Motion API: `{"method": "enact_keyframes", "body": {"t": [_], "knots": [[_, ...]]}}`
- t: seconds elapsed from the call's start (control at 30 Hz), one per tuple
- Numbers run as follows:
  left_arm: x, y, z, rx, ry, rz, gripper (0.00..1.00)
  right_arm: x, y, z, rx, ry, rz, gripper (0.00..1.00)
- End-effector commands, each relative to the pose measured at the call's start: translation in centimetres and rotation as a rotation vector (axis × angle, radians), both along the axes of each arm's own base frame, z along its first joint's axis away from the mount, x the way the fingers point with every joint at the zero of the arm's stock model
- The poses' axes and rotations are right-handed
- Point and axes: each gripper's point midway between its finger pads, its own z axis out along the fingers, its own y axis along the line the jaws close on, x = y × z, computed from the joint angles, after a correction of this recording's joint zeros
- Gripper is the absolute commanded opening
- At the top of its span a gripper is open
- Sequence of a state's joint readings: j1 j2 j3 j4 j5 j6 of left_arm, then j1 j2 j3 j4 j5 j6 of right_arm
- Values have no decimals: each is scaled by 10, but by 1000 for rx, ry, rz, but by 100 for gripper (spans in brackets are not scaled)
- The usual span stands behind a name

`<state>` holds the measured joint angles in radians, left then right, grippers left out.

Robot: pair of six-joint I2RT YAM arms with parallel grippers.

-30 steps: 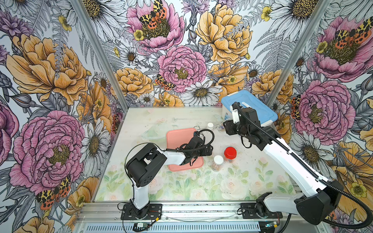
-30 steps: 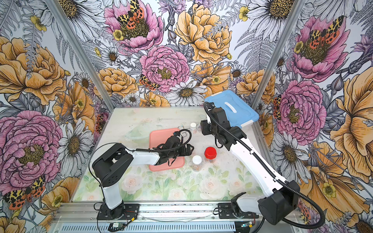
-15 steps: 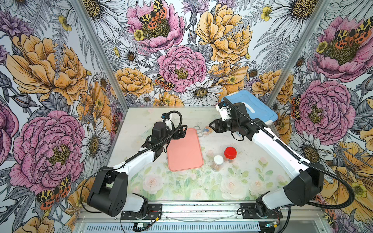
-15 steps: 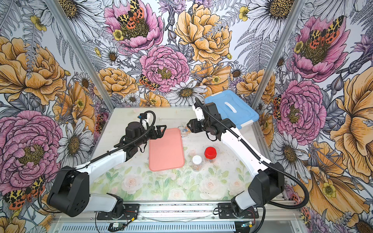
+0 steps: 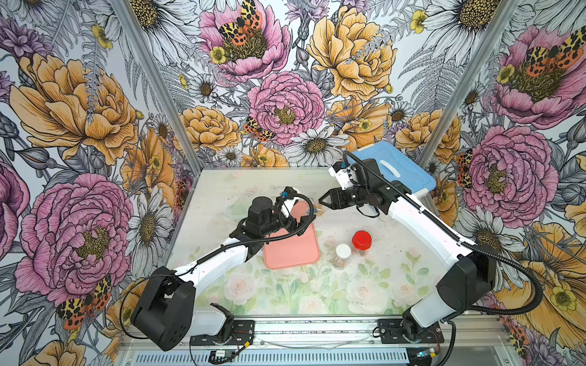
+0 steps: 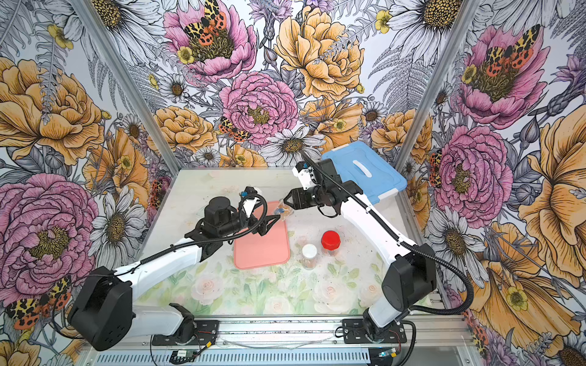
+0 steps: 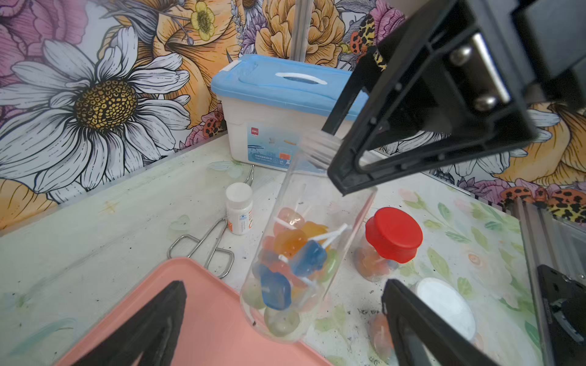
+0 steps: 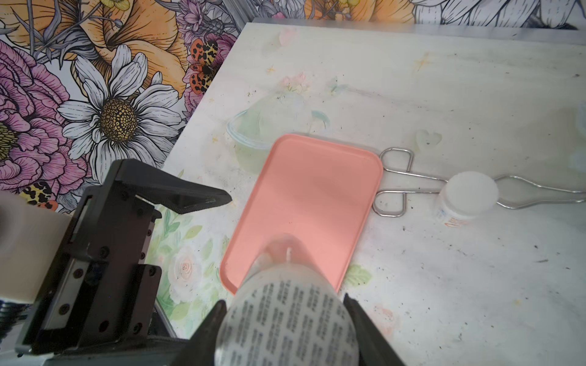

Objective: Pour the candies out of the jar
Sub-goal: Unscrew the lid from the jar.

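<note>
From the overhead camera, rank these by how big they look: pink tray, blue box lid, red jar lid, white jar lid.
Largest, too close to rank and both partly hidden: pink tray, blue box lid.
Then red jar lid.
Smallest: white jar lid.

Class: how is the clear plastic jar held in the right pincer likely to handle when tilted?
The clear plastic jar looks smooth-walled, so it may slip in the right pincer. Its loose lollipop candies sit heaped at the low end, so weight will probably shift suddenly.
</note>
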<state>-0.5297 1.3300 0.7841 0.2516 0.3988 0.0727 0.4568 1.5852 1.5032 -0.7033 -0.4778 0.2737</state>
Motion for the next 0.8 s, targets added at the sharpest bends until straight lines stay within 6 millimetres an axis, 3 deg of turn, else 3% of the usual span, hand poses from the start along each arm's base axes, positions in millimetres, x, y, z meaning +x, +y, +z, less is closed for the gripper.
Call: {"method": "enact_keyframes", "body": {"t": [0.0,0.33,0.6,0.77], "knots": [[-4,-9,6,18,-88,-80,99,-6,10,20,74,8,41,32],[-3,-29,-2,30,-82,-162,99,-29,23,26,112,39,105,32],[3,-28,-5,47,-90,-141,98,-38,29,26,125,59,131,32],[4,-25,-7,54,-92,-124,92,-37,28,27,120,52,124,32]]}}
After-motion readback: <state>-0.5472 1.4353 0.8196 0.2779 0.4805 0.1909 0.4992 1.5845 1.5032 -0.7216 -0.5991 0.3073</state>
